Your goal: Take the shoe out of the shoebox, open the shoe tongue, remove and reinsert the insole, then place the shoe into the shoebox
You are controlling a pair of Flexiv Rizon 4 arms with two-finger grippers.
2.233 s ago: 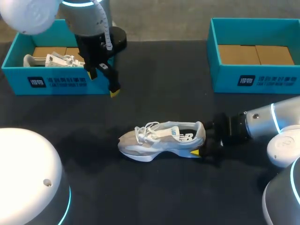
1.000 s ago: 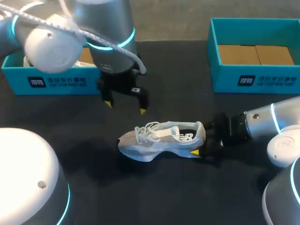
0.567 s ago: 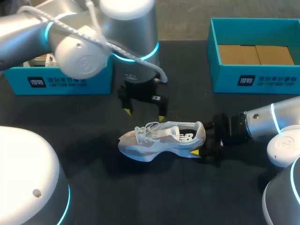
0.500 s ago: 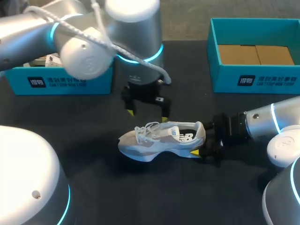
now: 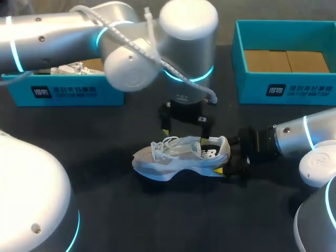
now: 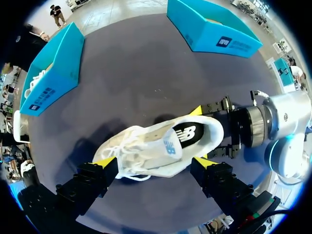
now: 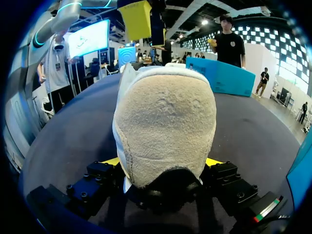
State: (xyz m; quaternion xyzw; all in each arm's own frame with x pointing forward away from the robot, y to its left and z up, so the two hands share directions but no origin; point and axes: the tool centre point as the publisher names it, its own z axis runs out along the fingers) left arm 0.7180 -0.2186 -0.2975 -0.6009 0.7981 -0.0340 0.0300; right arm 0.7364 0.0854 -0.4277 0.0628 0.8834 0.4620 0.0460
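At the far left stands the left shoebox (image 5: 63,93), with a second shoe (image 5: 73,68) lying in it. My left arm reaches past it towards the middle, and the left gripper (image 6: 152,163) hangs just above the shoe (image 5: 173,160), wide open and holding nothing. Its yellow tips stand either side of the laced part, apart from it.

The shoe rests on its sole on the desk (image 5: 105,136), near the middle, toe to the left and heel to the right. It is a white and pale grey trainer. The white laces (image 6: 127,152) lie loose, the tongue (image 6: 168,146) lies flat with a blue mark on it, and the lining is dark. The heel (image 7: 165,122) has a rough beige patch.

The right gripper (image 7: 163,163) is closed on that heel low down, a finger on each side. The right shoebox (image 5: 286,89) sits far right.

The shoe is out of its box, so I judge opening the tongue to be the step in hand. The left gripper would need to drop, pinch the tongue's free edge clear of the laces and draw it up, while the right steadies the heel.
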